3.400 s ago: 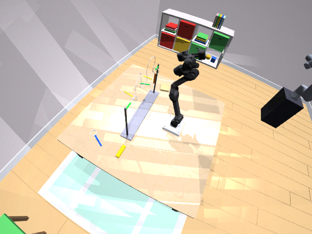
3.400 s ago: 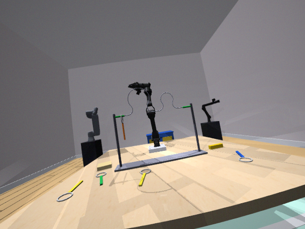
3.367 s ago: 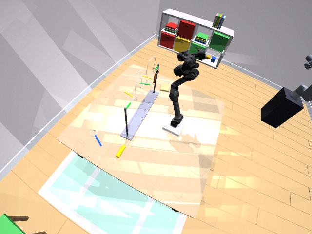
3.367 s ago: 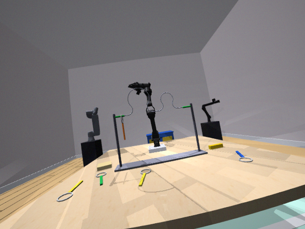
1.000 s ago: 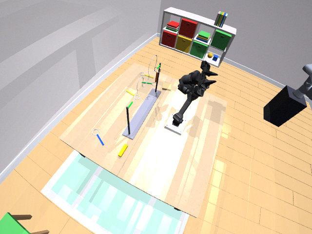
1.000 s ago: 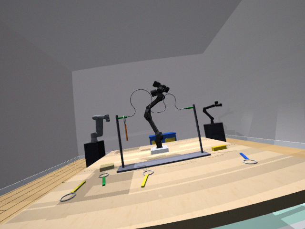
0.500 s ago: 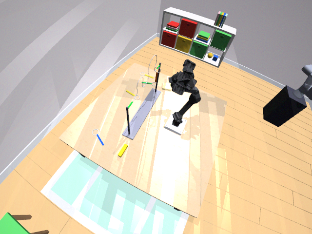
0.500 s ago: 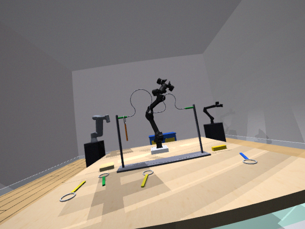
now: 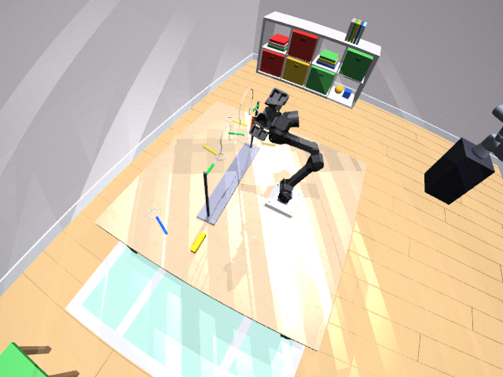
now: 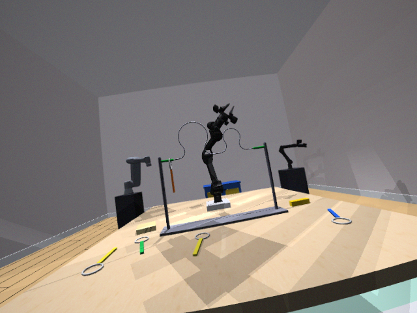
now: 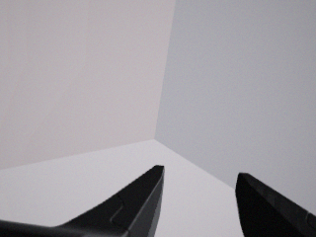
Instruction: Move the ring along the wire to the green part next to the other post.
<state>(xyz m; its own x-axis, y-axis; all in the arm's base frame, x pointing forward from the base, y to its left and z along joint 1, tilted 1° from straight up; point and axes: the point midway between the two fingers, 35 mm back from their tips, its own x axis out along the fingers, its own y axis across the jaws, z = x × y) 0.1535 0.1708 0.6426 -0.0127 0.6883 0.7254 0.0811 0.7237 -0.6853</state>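
Note:
The ring [image 10: 170, 163] [image 9: 253, 111] hangs on the green wire part [image 10: 164, 160] beside the left post [image 10: 163, 192] of the exterior view. Its orange handle [image 10: 172, 180] points down; in the top view the arm partly hides it. The grey wire [image 10: 192, 122] curves in two high loops to the other green part [image 10: 258, 147] [image 9: 210, 169] at the right post [image 10: 270, 175] [image 9: 206, 195]. My gripper [image 10: 230, 105] [image 11: 199, 178] is partly open and empty, raised above the wire's height with its fingers pointing upward. The wrist view shows only walls and ceiling beyond the fingers.
The grey base plate [image 10: 222, 220] [image 9: 221, 195] joins the posts. Loose rings with yellow handles [image 10: 197, 246] [image 10: 108, 255], a green handle [image 10: 141, 247] and a blue handle [image 10: 333, 212] [image 9: 161, 225] lie on the table, with a yellow block [image 10: 299, 202] [image 9: 198, 242] and a pale block [image 10: 146, 227].

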